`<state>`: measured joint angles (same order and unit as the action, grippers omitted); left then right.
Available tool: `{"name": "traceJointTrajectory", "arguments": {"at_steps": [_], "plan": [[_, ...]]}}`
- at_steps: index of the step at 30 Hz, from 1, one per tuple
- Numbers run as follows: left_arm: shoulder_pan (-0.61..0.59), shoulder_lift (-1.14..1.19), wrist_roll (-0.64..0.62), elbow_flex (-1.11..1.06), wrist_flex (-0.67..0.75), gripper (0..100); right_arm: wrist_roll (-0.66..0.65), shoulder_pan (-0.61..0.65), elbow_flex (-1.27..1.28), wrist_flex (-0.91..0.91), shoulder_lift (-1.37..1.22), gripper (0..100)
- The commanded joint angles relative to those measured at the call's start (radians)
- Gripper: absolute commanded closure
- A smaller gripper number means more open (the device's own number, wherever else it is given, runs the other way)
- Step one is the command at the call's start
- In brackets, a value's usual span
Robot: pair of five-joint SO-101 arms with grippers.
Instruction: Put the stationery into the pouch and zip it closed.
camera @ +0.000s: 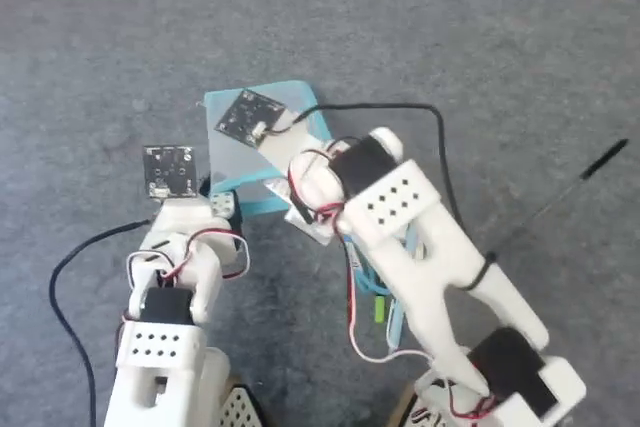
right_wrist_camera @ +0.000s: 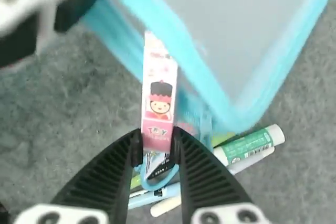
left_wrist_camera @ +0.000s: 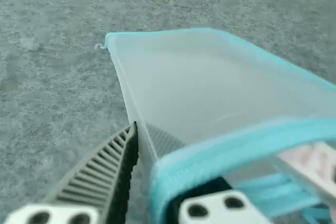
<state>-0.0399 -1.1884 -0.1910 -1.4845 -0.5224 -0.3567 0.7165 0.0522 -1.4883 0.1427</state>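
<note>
A translucent pouch (camera: 262,142) with teal edging lies on the grey carpet. My left gripper (camera: 226,205) is shut on its near teal zipper edge (left_wrist_camera: 220,145), lifting the mouth; one ribbed finger (left_wrist_camera: 113,174) shows beside the pouch wall. My right gripper (right_wrist_camera: 156,134) is shut on a pink stationery stick (right_wrist_camera: 159,95) with a cartoon figure on it. The stick's far end touches the pouch's teal rim (right_wrist_camera: 173,40). In the high view the right gripper (camera: 305,209) sits at the pouch's near edge. Loose pens (right_wrist_camera: 247,148) lie under it.
Several pens and markers (camera: 380,297) lie on the carpet under the right arm. A black cable (camera: 440,157) loops to the right of the pouch. Bare carpet (camera: 100,77) lies to the left and behind.
</note>
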Motion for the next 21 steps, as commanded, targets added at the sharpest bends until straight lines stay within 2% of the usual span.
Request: {"name": "traceJointTrajectory", "arguments": {"at_steps": [1,7,13,18,21], "plan": [[0.06,0.008,0.015,0.007,0.031,99,0.029,0.002,-0.103,-0.004,-0.019,99.1],[0.06,0.008,0.046,0.005,0.031,99,0.094,0.002,-0.21,0.008,-0.067,99.0],[0.06,0.008,0.046,0.005,0.031,99,0.097,0.004,-0.241,0.039,-0.097,98.5],[0.058,0.008,0.051,0.005,0.031,99,0.097,0.005,-0.241,0.087,-0.09,86.8],[0.058,0.008,0.051,0.005,0.032,99,0.097,0.005,-0.241,0.082,-0.061,84.7]]}}
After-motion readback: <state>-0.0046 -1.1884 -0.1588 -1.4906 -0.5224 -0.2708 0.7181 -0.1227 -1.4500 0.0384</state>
